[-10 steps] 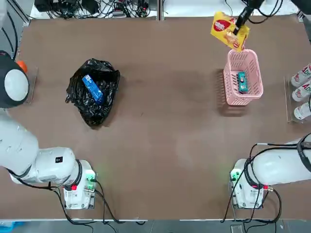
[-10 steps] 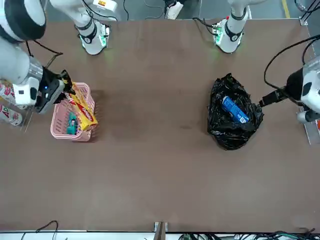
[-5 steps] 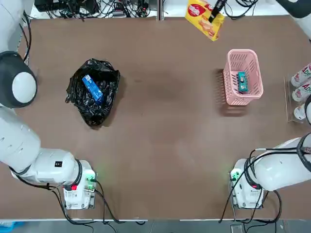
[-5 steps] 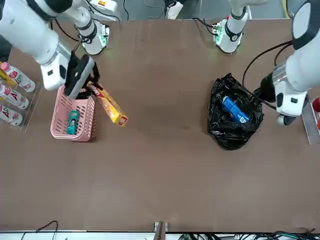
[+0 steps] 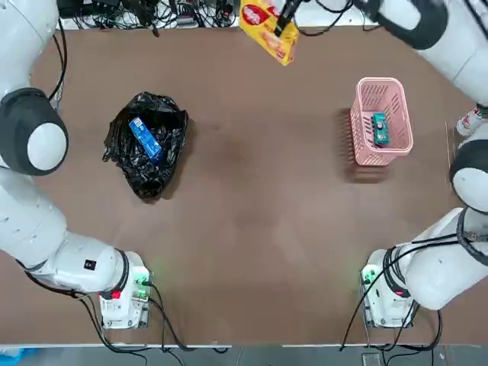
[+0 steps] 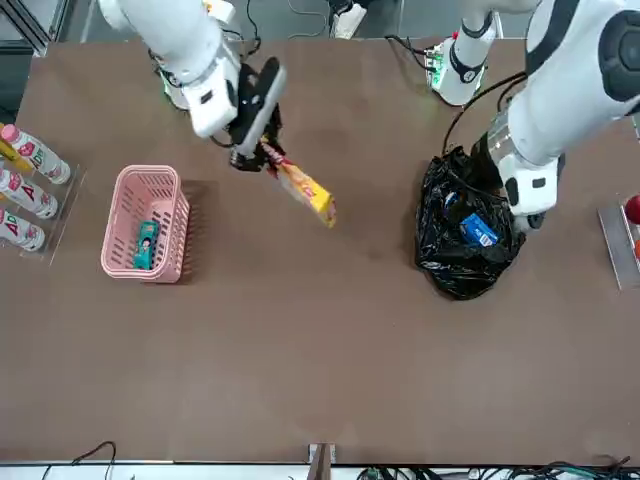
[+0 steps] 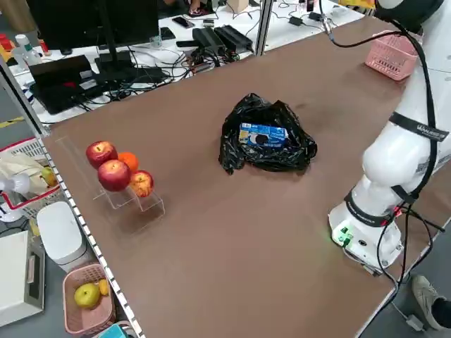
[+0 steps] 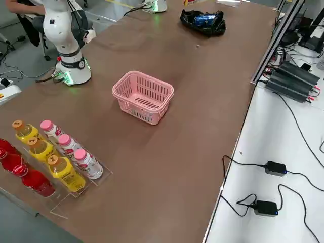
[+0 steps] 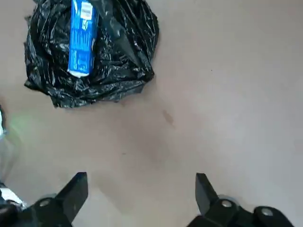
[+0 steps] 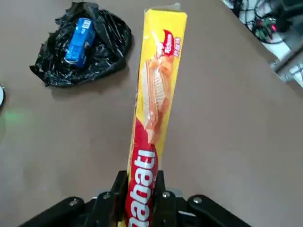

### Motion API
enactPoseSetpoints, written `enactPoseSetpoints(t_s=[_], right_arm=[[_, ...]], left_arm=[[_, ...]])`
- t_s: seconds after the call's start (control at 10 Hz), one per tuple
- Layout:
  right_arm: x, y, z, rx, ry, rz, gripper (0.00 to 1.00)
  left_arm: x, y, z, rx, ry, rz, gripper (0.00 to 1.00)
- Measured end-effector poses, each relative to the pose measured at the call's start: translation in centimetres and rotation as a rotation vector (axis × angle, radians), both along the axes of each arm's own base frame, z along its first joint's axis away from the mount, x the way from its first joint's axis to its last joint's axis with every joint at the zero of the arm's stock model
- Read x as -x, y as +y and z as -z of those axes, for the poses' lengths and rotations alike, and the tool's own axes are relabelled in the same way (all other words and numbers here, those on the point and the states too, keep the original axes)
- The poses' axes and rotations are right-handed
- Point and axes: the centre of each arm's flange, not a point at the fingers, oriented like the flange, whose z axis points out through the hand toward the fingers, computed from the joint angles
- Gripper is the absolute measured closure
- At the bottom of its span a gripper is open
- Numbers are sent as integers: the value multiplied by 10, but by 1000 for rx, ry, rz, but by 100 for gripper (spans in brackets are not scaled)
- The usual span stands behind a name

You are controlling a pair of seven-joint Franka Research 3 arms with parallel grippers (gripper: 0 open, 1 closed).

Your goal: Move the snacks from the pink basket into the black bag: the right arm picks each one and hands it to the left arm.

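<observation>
Carried away from above the slotted pink plastic basket, the flat yellow-and-red snack packet now hangs over the tabletop, pinched between the right gripper's fingers. Handover seems the step in hand; the left gripper, fingers spread and grasping nothing, should next meet the packet. It moves near the wrinkled glossy black plastic bag, where a blue packet lies. A small teal packet sits in the basket. Right arm reaches inward, gripper angled.

One yellow snack, one blue, one teal.
</observation>
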Motion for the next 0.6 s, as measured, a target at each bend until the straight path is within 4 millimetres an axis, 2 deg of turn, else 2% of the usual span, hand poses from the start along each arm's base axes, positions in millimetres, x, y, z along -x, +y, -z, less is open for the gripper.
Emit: enactPoseSetpoints(t_s=[0.3,0.4,0.6], right_arm=[[19,35,3,-5,-24,-57,73],[26,45,-2,-5,-38,-76,73],[37,67,-5,1,-72,-112,73]], left_arm=[[21,-46,0,-17,17,-43,0],[26,-55,-1,-19,19,-47,0],[29,-61,-4,-18,14,-60,0]])
